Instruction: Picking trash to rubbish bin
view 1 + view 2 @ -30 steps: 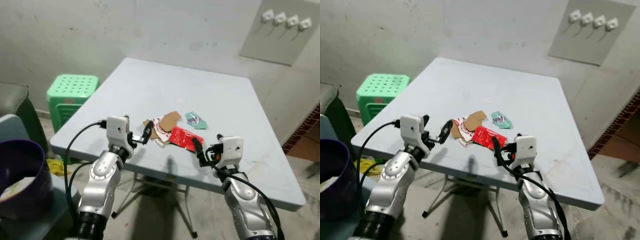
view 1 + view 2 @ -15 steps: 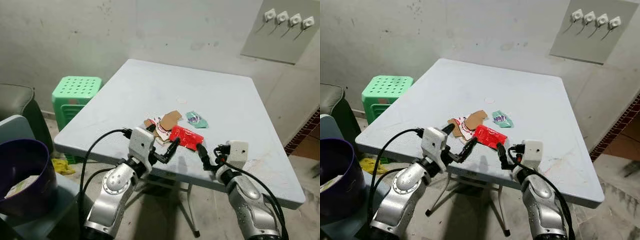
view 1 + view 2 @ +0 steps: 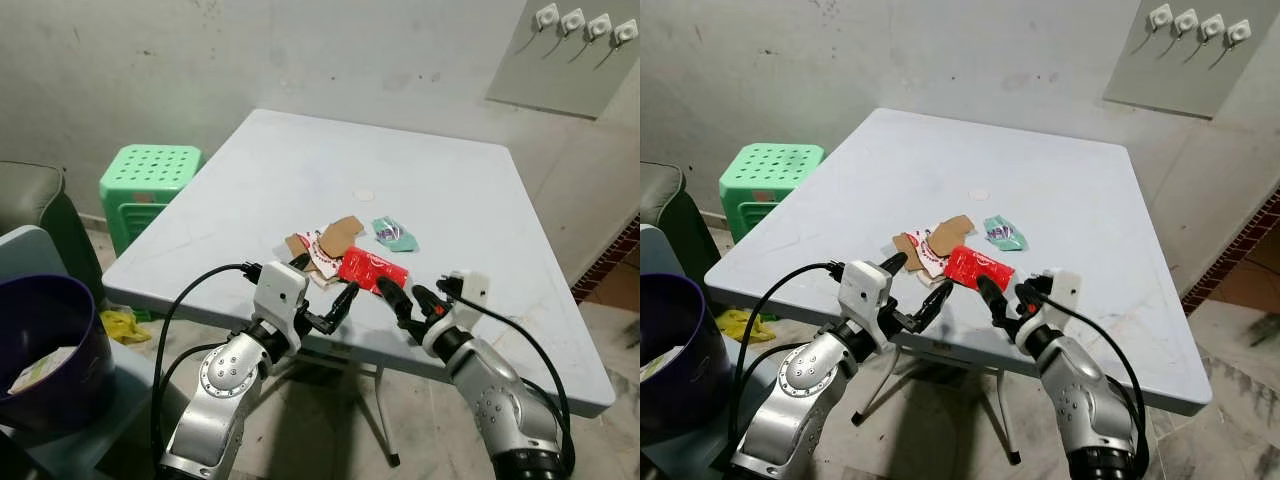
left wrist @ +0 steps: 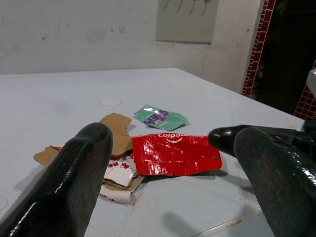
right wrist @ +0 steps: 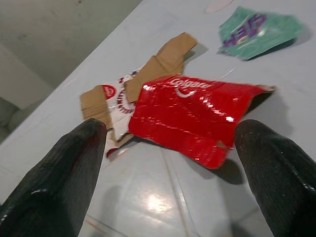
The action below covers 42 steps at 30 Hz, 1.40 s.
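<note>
Trash lies in a small heap on the pale, smooth counter (image 3: 470, 190), just ahead of both tools: a flattened, glossy red carton (image 5: 193, 114) with a creased face, torn brown card (image 4: 116, 132) with white printed scraps under it, and a crumpled green wrapper (image 3: 394, 234) just beyond the carton. Left tool (image 3: 322, 290) hovers at the near counter edge with its rounded black fingers (image 4: 74, 177) spread wide, holding nothing; the card lies just past its tips. Right tool (image 3: 400, 299) is close beside it, fingers (image 5: 276, 173) also wide apart and empty, the red carton directly between and beyond them, not touched. Well off to the left tool's side stand a purple bin (image 3: 45, 345) and a perforated green plastic stool (image 3: 148, 180).
</note>
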Motion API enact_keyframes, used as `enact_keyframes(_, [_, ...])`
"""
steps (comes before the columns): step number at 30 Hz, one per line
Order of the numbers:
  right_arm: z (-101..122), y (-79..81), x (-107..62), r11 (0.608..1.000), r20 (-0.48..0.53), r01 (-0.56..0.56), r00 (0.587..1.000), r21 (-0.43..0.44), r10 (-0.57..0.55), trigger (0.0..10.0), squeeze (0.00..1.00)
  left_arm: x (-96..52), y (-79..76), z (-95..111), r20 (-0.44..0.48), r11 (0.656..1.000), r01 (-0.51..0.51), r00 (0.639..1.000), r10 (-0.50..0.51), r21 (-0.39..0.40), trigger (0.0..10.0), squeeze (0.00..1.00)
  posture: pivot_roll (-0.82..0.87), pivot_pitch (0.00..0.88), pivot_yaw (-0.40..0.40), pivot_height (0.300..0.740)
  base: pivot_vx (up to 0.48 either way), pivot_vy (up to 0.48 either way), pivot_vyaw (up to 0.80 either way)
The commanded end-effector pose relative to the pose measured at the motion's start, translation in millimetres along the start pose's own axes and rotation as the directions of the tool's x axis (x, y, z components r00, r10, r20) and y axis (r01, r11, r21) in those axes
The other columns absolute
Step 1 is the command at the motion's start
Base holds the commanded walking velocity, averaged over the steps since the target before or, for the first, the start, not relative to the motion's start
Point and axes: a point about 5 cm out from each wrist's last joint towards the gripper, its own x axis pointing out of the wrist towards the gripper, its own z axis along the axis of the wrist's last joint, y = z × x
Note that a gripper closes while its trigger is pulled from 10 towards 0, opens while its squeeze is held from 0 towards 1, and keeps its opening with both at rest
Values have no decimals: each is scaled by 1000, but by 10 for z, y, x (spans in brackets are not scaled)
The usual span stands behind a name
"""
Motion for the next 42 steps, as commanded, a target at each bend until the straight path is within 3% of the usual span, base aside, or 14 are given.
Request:
enact_keyframes(1, [37,-21,13,1000,2,0,1000,20,0,10000,0,11,-21,46,10,1000,9,1000,-9,10,10000,0,-5,44,-92,740,0,0,0])
enact_keyframes(16, [37,-80,63,998,-8,6,1000,60,-6,10000,0,-15,-18,49,4,1000,-7,1000,7,10,10000,0,8,53,-100,740,0,0,0])
enact_keyframes(26, [126,-82,30,999,120,-44,992,-5,44,10000,0,-15,-20,50,3,1000,-10,1000,9,12,10000,0,9,50,-100,740,0,0,0])
enact_keyframes(30, [160,-86,17,998,151,-54,987,17,51,10000,0,-8,-24,52,4,1000,-9,1000,9,9,10000,0,8,49,-101,740,0,0,0])
enact_keyframes(42, [-17,-266,58,994,38,105,994,39,-106,10000,0,-5,-33,57,6,1000,-9,1000,9,7,10000,0,9,50,-101,740,0,0,0])
